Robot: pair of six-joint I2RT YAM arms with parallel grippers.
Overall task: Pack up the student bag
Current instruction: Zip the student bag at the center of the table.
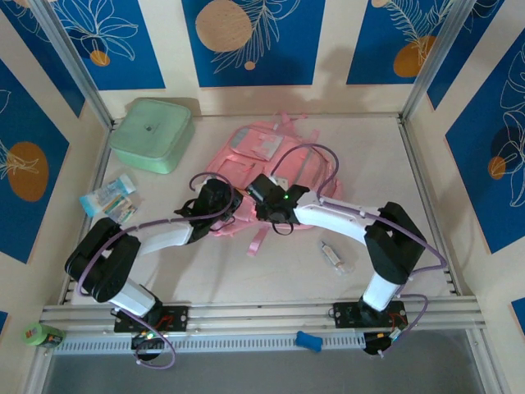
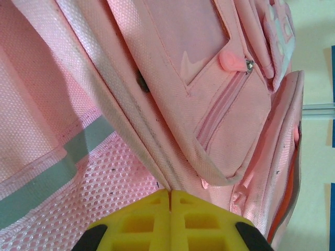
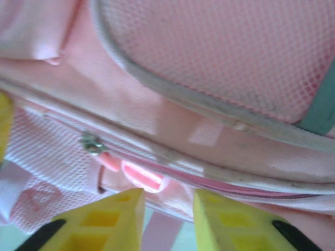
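Surroundings: a pale table (image 1: 394,164) was walled by blue flowered panels (image 1: 250,41).
Task's thing: the student bag (image 1: 267,152) was laid flat at mid-table, slightly toward 12 o'clock, with a strap trailing toward 6.
Left side: the left gripper (image 2: 170,201) was closed, pads pressed together on what looked like a seam fold of the bag, and was judged to be pinning the fabric taut.
Right side: the right gripper (image 3: 168,201) was held with fingers apart, the pink zip pull (image 3: 142,180) just above the gap and not yet clamped. A reach for the zip was judged likely.
Other things: a mint-green box (image 1: 152,134) was seen at 10 o'clock, packets (image 1: 109,199) at 9, a small tube (image 1: 332,254) at 4 — all outside the bag.
In the way: both arms were bent in over the bag's near edge, and the zip — seemingly shut — was judged the obstacle to packing.
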